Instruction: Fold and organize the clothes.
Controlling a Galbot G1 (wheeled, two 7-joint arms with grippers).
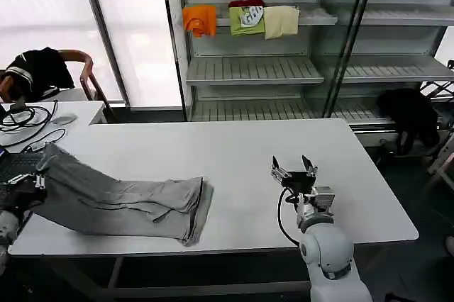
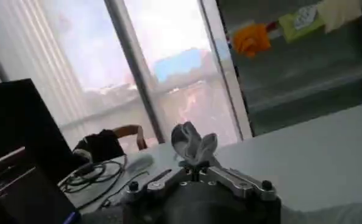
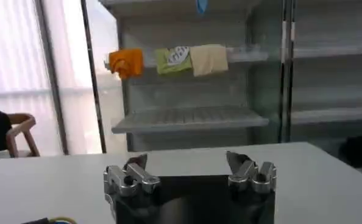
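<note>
Head view: grey trousers lie on the white worktop (image 1: 241, 153), on my left half, stretched from the left edge toward the middle. Their right end is doubled over into a thick fold near the front edge. My left tool (image 1: 25, 187) sits at the worktop's left edge, at the trousers' far-left end, fabric bunched around it. My right tool (image 1: 294, 169) hovers over the bare worktop right of centre, well apart from the trousers, fingers spread wide, nothing between them. Behind the worktop: metal shelving (image 1: 284, 68) with orange (image 1: 199, 19), green (image 1: 247, 20) and cream (image 1: 281, 21) folded garments on the upper shelf. A chair (image 1: 78, 71) with black clothing (image 1: 39, 69) on it stands at back left; cables (image 1: 25, 118) lie on a side desk.

Left wrist view: left tool (image 2: 196, 163) pinched narrow on a tuft of the grey trousers (image 2: 193, 143), which sticks up from between the fingertips. More of the grey fabric shows at the frame's lower corner. Cables (image 2: 92, 173) and the chair (image 2: 129, 133) are beyond, window behind. Orange garment (image 2: 251, 38) on the shelf far off.

Right wrist view: right tool (image 3: 190, 167) wide open, fingers (image 3: 135, 165) apart, empty. Bare worktop (image 3: 315, 170) ahead of it. Shelving (image 3: 193, 119) straight ahead with the orange (image 3: 126, 61), green (image 3: 173, 59) and cream (image 3: 209, 58) garments in a row.
</note>
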